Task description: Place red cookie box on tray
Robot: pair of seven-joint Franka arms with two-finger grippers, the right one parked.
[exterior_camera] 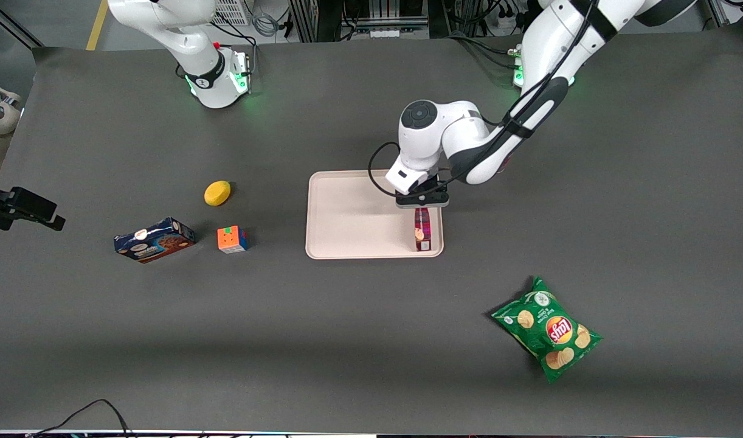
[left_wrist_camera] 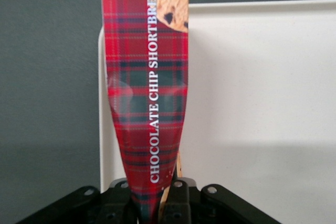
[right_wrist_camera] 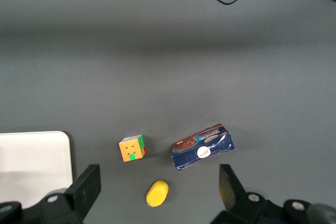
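The red cookie box [exterior_camera: 422, 229] is a long dark-red tartan carton, held over the tray [exterior_camera: 347, 222] at the tray's edge toward the working arm. My left gripper [exterior_camera: 422, 207] is shut on the box's upper end, just above the tray. In the left wrist view the red cookie box [left_wrist_camera: 148, 93] runs away from the black fingers [left_wrist_camera: 178, 200], which pinch it so that its sides bow inward. Its lettering reads "chocolate chip shortbread". The pale tray [left_wrist_camera: 262, 103] lies beneath and beside it. I cannot tell whether the box's lower end touches the tray.
A green chip bag [exterior_camera: 546, 328] lies nearer the front camera, toward the working arm's end. Toward the parked arm's end lie a coloured cube [exterior_camera: 231, 239], a blue cookie box [exterior_camera: 154, 239] and a yellow lemon [exterior_camera: 217, 193].
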